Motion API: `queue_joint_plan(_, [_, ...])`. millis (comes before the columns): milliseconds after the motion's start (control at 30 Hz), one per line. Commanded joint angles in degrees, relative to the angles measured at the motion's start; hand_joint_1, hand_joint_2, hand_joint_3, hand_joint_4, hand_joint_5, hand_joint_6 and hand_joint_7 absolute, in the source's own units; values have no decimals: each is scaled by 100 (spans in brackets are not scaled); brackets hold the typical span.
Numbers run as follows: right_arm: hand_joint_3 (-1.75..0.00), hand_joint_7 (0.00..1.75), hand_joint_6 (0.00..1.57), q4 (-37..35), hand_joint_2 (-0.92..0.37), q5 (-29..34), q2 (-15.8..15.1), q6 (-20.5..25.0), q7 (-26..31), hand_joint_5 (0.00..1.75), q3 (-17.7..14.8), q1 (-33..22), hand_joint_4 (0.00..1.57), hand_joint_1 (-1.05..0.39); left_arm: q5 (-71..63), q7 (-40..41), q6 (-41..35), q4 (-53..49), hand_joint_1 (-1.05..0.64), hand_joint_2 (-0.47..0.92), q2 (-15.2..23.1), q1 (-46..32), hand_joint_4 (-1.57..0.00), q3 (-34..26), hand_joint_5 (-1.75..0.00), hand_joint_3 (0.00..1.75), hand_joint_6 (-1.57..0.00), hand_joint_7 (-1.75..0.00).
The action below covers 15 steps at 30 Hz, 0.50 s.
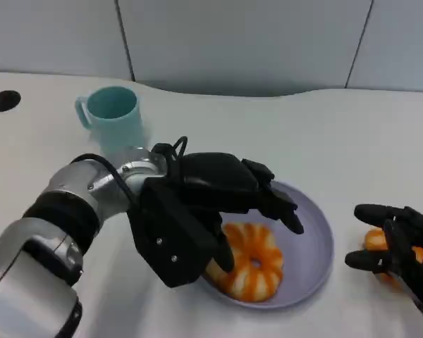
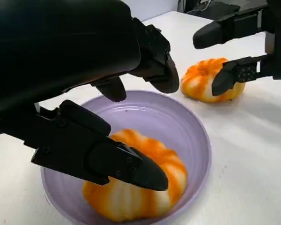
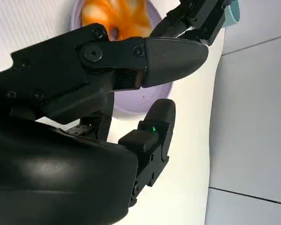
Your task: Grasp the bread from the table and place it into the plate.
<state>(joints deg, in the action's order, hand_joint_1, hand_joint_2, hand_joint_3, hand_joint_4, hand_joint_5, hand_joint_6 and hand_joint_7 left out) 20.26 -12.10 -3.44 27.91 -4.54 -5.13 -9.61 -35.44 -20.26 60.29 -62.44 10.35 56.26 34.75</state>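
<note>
**One bread in, one still out**

White table [image 1: 352, 127], grey wall panels behind. Landmark: the plate [image 1: 317, 246]. Nearest, a bread [image 1: 254, 264] already lies inside it, toward its near edge. The left hand [image 1: 211, 211] hovers over the plate, fingers spread, holding nothing. Just right of the plate, a second bread [image 1: 375, 241] sits on the table; the right hand [image 1: 398, 246] is at it, fingers apart above it, holding nothing. I judge this one remains to be moved. Beyond the plate, far left, stands a cup [image 1: 113, 113].
</note>
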Motion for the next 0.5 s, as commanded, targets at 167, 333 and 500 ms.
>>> queue_joint_plan(167, [-47,45,60,-13,-92,-86,-24,15,-55,101,-102,16,53,-33,396,-304,114,93,-73,92,185,209,0,-300,-45,6,-16,-19])
queue_joint_plan(333, [-45,56,60,14,-92,-155,20,29,-35,103,-135,5,51,-32,1567,-1119,-27,67,-72,92,452,29,0,-941,-44,5,-18,-17])
queue_joint_plan(500, [-46,59,57,56,-92,-126,-1,38,-21,104,-121,-22,51,-31,3379,-3055,-796,98,-69,92,690,-430,0,-1829,-38,4,-20,-14])
